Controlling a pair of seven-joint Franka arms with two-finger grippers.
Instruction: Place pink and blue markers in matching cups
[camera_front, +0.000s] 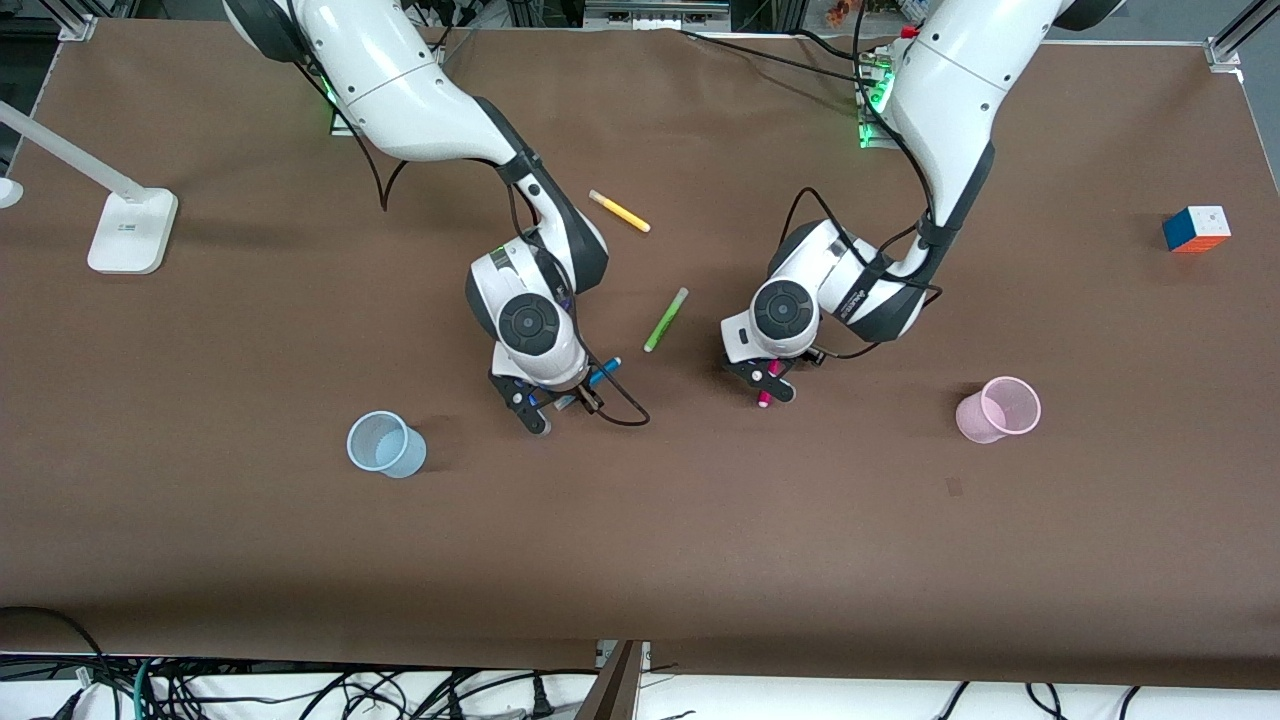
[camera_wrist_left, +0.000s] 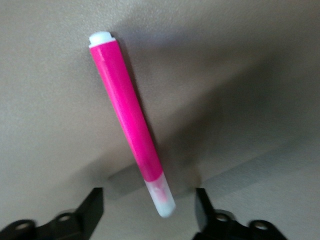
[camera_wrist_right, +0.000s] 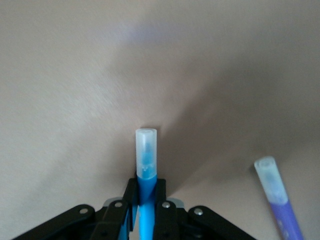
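while the blue marker (camera_wrist_right: 146, 165) sits pinched between the pressed-together fingers of the right gripper (camera_front: 555, 398), low centre of the right wrist view, its pale cap sticks out past the fingertips; in the front view that gripper is just under frame centre, down at the table (camera_front: 640, 560); the pink marker (camera_wrist_left: 131, 120) lies flat on the cloth, running diagonally through the left wrist view, its capped end between the spread fingers (camera_wrist_left: 92, 207) of the left gripper (camera_front: 765, 383), neither one touching it; front view puts it centre, slightly lower; blue cup (camera_front: 385, 444) lower-left of centre, pink cup (camera_front: 998, 410) mid-right, both upright; a purple marker (camera_wrist_right: 279, 202) lies beside the right gripper; green marker (camera_front: 666, 319) and yellow marker (camera_front: 619, 211) sit centre, higher up; lamp base (camera_front: 132, 231) upper left; puzzle cube (camera_front: 1196, 229) upper right.
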